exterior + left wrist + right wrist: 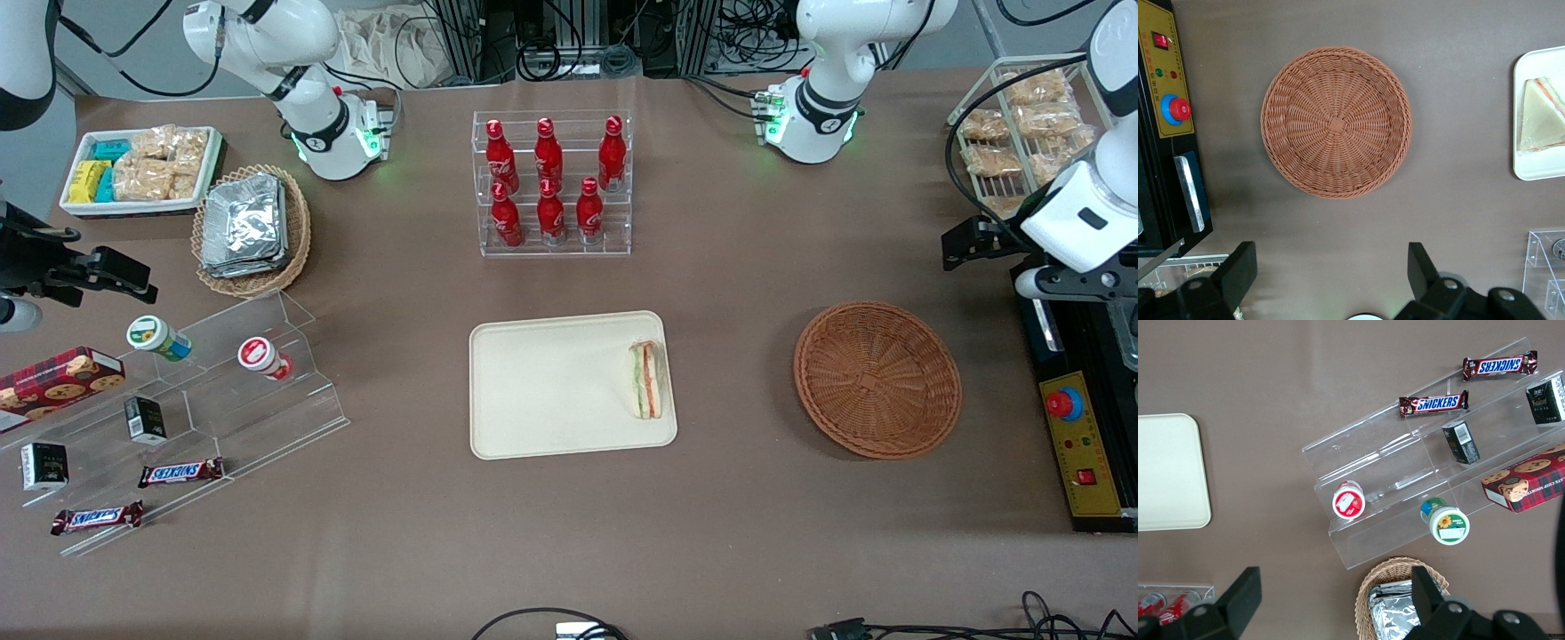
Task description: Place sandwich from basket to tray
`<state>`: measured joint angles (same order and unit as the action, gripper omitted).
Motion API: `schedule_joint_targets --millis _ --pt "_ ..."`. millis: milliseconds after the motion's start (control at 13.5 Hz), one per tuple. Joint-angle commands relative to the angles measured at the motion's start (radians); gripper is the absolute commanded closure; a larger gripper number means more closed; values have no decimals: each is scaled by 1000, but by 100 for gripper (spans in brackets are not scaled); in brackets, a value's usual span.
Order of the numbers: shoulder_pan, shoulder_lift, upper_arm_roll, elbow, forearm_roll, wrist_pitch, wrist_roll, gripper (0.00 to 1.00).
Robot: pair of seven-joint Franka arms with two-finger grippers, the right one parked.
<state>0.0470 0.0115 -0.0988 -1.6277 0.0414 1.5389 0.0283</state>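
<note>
Sandwich [646, 380] lies on the tray [551, 391] by its edge nearest the basket [877, 380], centre frame in the front view. Left arm's gripper [1331, 277], fingers spread wide and holding nothing, hovers over bare tabletop beside the basket.

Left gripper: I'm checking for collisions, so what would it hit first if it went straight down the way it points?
Probably bare table. The gripper, jaws open and empty, hangs high at the working arm's end; the basket lies just off its line, though depth is hard to judge. The sandwich already rests on the tray.
</note>
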Motion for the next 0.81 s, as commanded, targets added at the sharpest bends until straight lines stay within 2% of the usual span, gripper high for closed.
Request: schedule_joint_targets --millis 0,738 --pt "5 -8 1 -12 -12 13 7 0" --pt "7 -10 1 -12 -18 9 -25 0"
